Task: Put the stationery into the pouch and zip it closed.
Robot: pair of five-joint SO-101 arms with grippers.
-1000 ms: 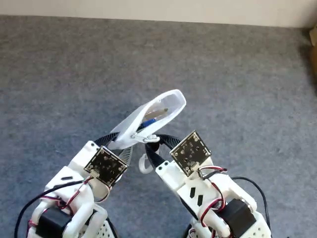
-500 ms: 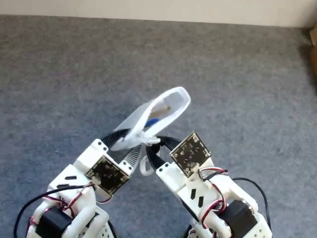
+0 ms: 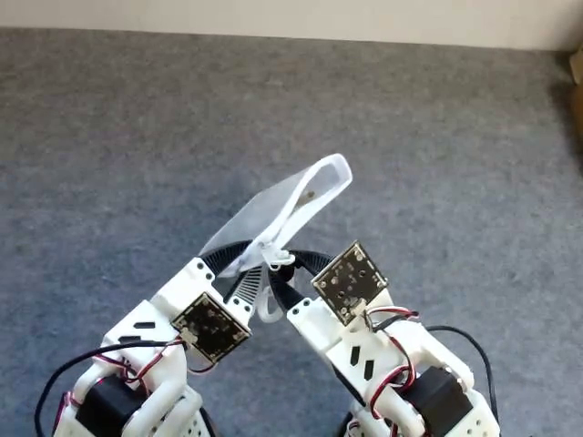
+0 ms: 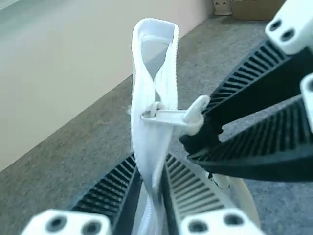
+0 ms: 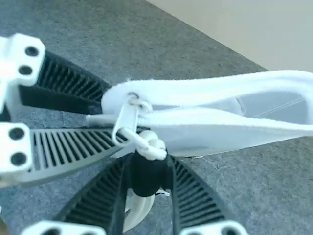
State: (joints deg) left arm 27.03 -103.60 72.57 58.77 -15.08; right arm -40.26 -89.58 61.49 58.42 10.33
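Pouch mouth narrower than 1 s ago; left gripper clamps its end, right gripper pinches pull; zipping underway.

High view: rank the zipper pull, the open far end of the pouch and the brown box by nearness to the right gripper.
1. The zipper pull, right at the fingertips of the right gripper.
2. The open far end of the pouch, raised beyond the arms.
3. The brown box, at the view's right edge.
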